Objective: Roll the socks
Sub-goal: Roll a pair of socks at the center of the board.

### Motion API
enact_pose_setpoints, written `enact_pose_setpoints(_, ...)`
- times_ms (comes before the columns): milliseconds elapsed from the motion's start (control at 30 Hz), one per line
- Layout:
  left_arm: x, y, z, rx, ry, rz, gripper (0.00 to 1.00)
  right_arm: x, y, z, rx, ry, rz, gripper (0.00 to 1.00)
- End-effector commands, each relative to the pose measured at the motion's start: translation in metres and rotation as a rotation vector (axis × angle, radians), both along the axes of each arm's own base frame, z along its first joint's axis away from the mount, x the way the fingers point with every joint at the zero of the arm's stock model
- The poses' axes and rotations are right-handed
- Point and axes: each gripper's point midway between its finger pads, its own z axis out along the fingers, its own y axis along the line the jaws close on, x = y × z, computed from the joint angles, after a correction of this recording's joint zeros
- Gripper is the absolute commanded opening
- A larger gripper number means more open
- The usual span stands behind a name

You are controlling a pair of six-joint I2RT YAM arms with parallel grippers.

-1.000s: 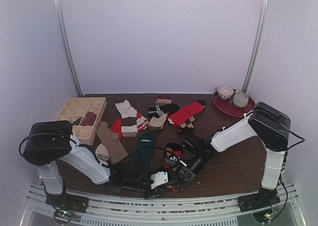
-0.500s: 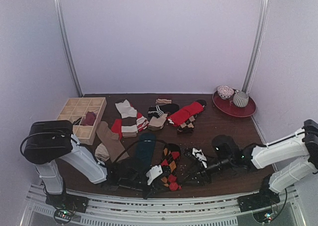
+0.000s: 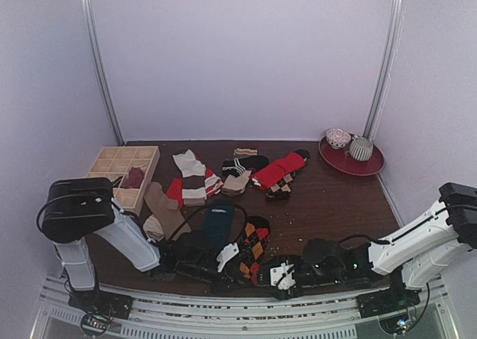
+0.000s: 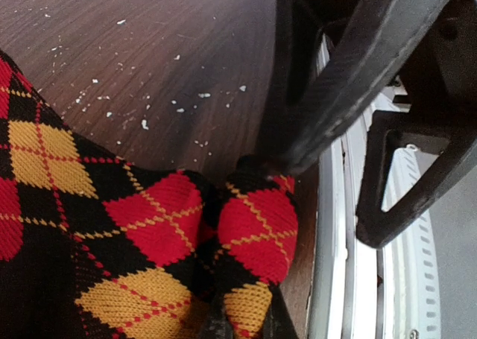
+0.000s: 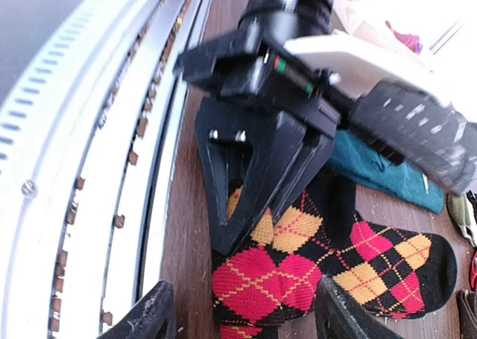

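Dark wood-grain table (image 3: 335, 197), kinda speckled with crumbs. Knit argyle sock (image 3: 255, 238), black with red and orange diamonds, lies flat near the front edge beside a plain teal sock (image 3: 218, 223). Left gripper (image 4: 257, 160) sits low, pinching the argyle sock's bunched edge. Right gripper (image 5: 242, 313) is low too, fingers spread.
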Motion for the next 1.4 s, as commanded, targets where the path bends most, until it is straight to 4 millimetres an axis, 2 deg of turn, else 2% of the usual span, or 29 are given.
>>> enact_pose_setpoints(0,-0.031,0.071,-0.087,0.383,0.182,0.005,0.0,0.01,0.004,-0.008,-0.059,-0.083,-0.008,0.64)
enact_pose_setpoints(100,-0.03,0.072,-0.088,0.386,0.18,0.006,0.0,0.005,0.006,-0.018,-0.099,-0.052,0.012,0.58)
enact_pose_setpoints(267,-0.03,0.071,-0.089,0.386,0.179,0.0,0.0,0.01,0.007,-0.029,-0.128,-0.043,-0.018,0.52)
enact_pose_setpoints(467,-0.032,0.072,-0.089,0.385,0.182,-0.006,0.0,0.01,0.005,-0.051,-0.215,0.004,-0.038,0.36)
enact_pose_setpoints(600,-0.03,0.069,-0.089,0.384,0.178,-0.01,0.0,0.007,0.007,-0.05,-0.186,0.062,-0.061,0.22)
enact_pose_setpoints(633,-0.029,0.069,-0.089,0.385,0.172,-0.005,0.02,0.008,0.007,-0.051,-0.196,0.08,-0.069,0.18)
enact_pose_setpoints(700,-0.024,0.068,-0.084,0.379,0.136,0.005,0.28,0.008,0.006,-0.054,-0.22,0.171,-0.097,0.15)
enact_pose_setpoints(767,-0.012,0.069,-0.074,0.374,0.07,0.047,0.43,0.007,0.005,-0.054,-0.234,0.27,-0.112,0.14)
enact_pose_setpoints(867,0.01,0.07,-0.048,0.36,-0.049,0.123,0.55,0.003,0.005,-0.051,-0.241,0.454,-0.126,0.14)
enact_pose_setpoints(900,0.016,0.069,-0.036,0.343,-0.088,0.148,0.62,0.004,0.005,-0.05,-0.24,0.513,-0.132,0.14)
enact_pose_setpoints(933,0.025,0.069,-0.022,0.326,-0.142,0.185,0.66,0.005,0.004,-0.049,-0.238,0.573,-0.145,0.14)
enact_pose_setpoints(1033,0.034,0.068,0.01,0.277,-0.296,0.233,0.69,0.011,-0.001,-0.053,-0.239,0.742,-0.19,0.14)
enact_pose_setpoints(1133,0.038,0.063,0.037,0.202,-0.416,0.249,0.7,0.017,-0.011,-0.07,-0.27,0.934,-0.263,0.14)
enact_pose_setpoints(1233,0.04,0.05,0.056,0.11,-0.496,0.234,0.71,0.014,-0.017,-0.089,-0.316,1.081,-0.321,0.14)
enact_pose_setpoints(1367,0.031,0.028,0.071,0.008,-0.589,0.135,0.7,0.009,-0.023,-0.105,-0.359,1.19,-0.365,0.14)
